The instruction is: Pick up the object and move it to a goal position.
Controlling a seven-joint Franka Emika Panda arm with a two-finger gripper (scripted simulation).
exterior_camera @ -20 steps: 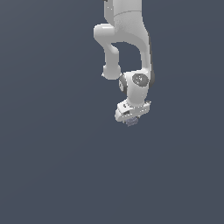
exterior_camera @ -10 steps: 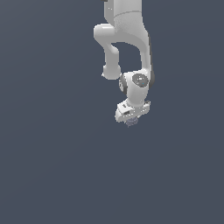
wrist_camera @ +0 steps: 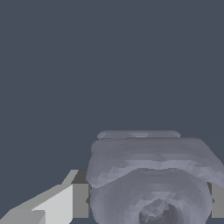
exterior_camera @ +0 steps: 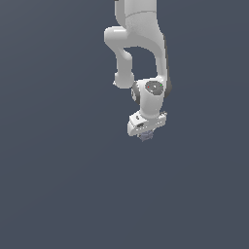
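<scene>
The object, a knobbly grey-purple lump with a swirled surface, sits between the two fingers, one pad showing at each of its sides in the wrist view. In the exterior view only a little of the object peeks out beneath the gripper, directly under the fingertips. The fingers appear closed onto it, pressing from both sides.

By my reading the grasp is done and the carry to the goal is what remains. No goal marker shows in either view, so how far is left cannot be told. Whether the lump is clear of the ground cannot be told either.

Beyond the fingers lies only the plain dark grey ground; nothing visible blocks a move in any direction.
</scene>
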